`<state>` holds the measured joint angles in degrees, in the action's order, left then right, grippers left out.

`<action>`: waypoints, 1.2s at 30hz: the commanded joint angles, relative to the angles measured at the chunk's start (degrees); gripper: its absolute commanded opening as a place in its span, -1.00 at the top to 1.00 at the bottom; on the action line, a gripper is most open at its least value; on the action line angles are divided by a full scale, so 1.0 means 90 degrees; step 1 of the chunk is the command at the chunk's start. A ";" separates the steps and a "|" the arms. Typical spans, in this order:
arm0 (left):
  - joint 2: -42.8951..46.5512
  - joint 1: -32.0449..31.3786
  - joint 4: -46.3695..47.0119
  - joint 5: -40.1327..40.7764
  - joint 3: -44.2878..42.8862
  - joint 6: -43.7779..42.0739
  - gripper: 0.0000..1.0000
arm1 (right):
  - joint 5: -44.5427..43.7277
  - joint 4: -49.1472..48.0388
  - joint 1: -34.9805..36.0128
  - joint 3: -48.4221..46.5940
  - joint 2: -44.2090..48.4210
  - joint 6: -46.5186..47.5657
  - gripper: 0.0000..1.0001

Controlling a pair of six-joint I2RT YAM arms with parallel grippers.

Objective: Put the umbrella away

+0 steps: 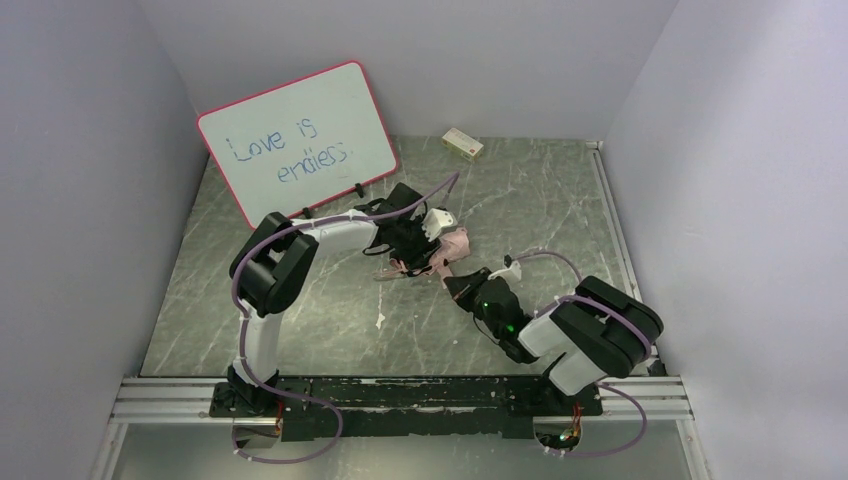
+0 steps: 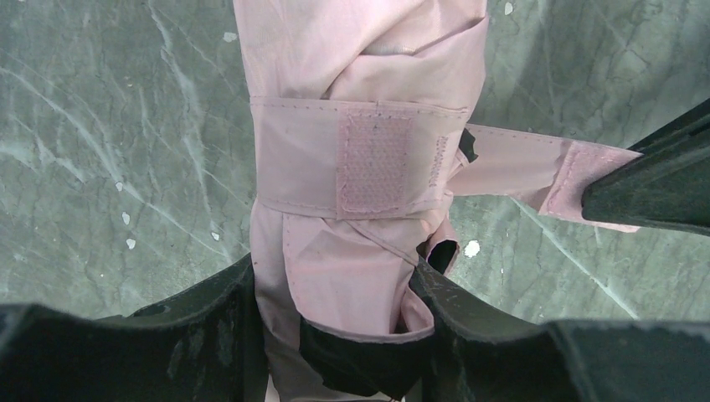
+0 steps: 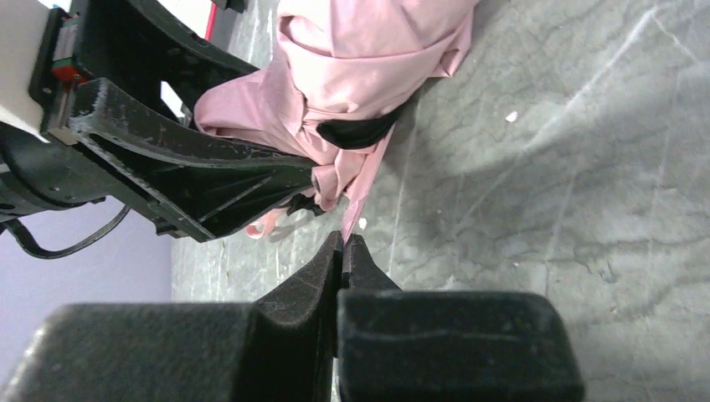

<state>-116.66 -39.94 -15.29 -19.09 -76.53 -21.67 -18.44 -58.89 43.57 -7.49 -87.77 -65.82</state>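
Observation:
The umbrella (image 1: 447, 250) lies folded on the grey table, a pale pink bundle with black lining showing. My left gripper (image 1: 415, 238) is shut on it; in the left wrist view its jaws (image 2: 335, 289) clamp the bundle (image 2: 360, 243) from both sides. The pink strap (image 2: 374, 162) wraps round the canopy, its velcro patch facing up. The strap's free end (image 2: 578, 180) runs right into my right gripper (image 2: 649, 188). In the right wrist view my right gripper (image 3: 343, 241) is shut on the thin strap tip (image 3: 352, 213), just below the bundle (image 3: 360, 67).
A pink-framed whiteboard (image 1: 300, 140) leans on the back left wall. A small cream box (image 1: 462, 144) lies at the back. Grey walls close in the left, back and right sides. Small white flecks (image 1: 381, 320) lie on the table.

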 commanded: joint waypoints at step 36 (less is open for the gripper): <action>-0.0529 -0.0103 -0.0425 0.1014 0.0427 -0.0375 0.91 | 0.0724 -0.0548 -0.1116 -0.2030 -0.0849 0.0242 1.00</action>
<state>-116.49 -40.66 -12.91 -15.79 -76.09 -21.74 -9.85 -58.30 34.28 -22.09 -95.90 -62.43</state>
